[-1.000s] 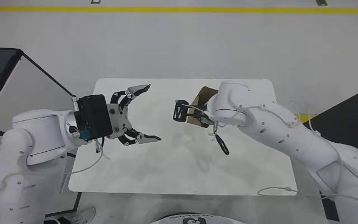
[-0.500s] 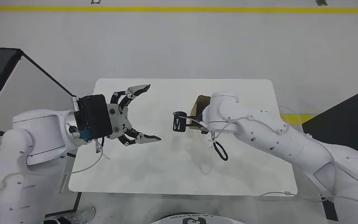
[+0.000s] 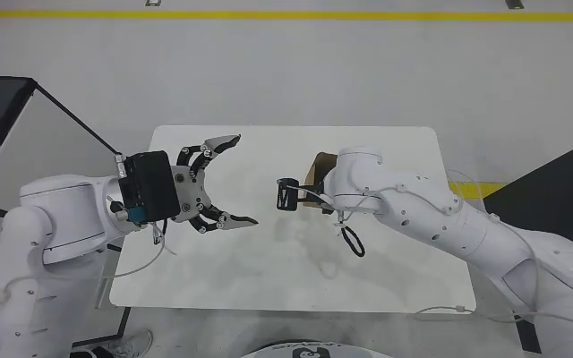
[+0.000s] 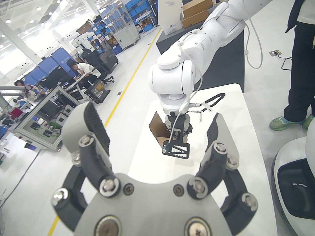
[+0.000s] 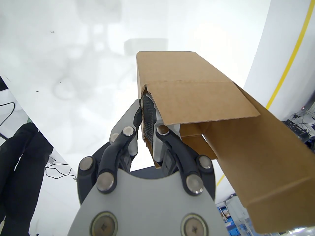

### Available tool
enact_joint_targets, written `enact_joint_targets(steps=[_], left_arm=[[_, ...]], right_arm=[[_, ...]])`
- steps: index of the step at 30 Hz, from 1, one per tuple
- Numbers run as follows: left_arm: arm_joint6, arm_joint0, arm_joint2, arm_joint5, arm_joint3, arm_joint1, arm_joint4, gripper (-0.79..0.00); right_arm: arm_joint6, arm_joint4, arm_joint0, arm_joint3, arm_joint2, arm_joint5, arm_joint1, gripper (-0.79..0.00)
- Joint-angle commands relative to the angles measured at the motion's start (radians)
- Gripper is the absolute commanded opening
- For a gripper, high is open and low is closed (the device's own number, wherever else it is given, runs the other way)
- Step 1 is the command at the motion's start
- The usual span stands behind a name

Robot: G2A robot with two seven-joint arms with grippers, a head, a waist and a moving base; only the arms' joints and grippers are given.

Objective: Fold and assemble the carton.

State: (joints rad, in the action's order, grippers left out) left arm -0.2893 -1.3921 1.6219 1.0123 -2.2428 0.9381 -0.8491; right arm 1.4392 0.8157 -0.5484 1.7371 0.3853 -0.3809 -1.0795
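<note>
White table (image 3: 269,277) takes up the middle of the top view, with an arm coming in over it from each side. Brown cardboard makes up the carton (image 5: 201,99), which sits just right of the middle of the table beside the right arm's wrist. It is only partly folded: one flap bends across its open end and a long panel stands out to the side. It seems to be lifted a little off the table, though the pictures do not settle whether a lower edge touches.

The left gripper (image 3: 243,179) hangs over the left half of the table, turned towards the carton and well apart from it, its fingers spread wide with nothing between them. The right gripper (image 5: 146,116) has its fingers pressed onto one wall of the carton, pinching the cardboard at the open end.
</note>
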Motion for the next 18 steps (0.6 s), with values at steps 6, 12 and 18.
enact_joint_targets(steps=[6, 12, 18], left_arm=[[0.0, 0.0, 0.0, 0.0, 0.0, 0.0, 0.0, 0.0], [0.0, 0.0, 0.0, 0.0, 0.0, 0.0, 0.0, 0.0], [0.0, 0.0, 0.0, 0.0, 0.0, 0.0, 0.0, 0.0]], right_arm=[[0.0, 0.0, 0.0, 0.0, 0.0, 0.0, 0.0, -0.785], [-0.025, 0.019, -0.017, 0.0, -0.006, -0.001, 0.0, -0.785], [-0.042, 0.05, -0.06, 0.001, -0.028, 0.006, -0.007, -0.785]])
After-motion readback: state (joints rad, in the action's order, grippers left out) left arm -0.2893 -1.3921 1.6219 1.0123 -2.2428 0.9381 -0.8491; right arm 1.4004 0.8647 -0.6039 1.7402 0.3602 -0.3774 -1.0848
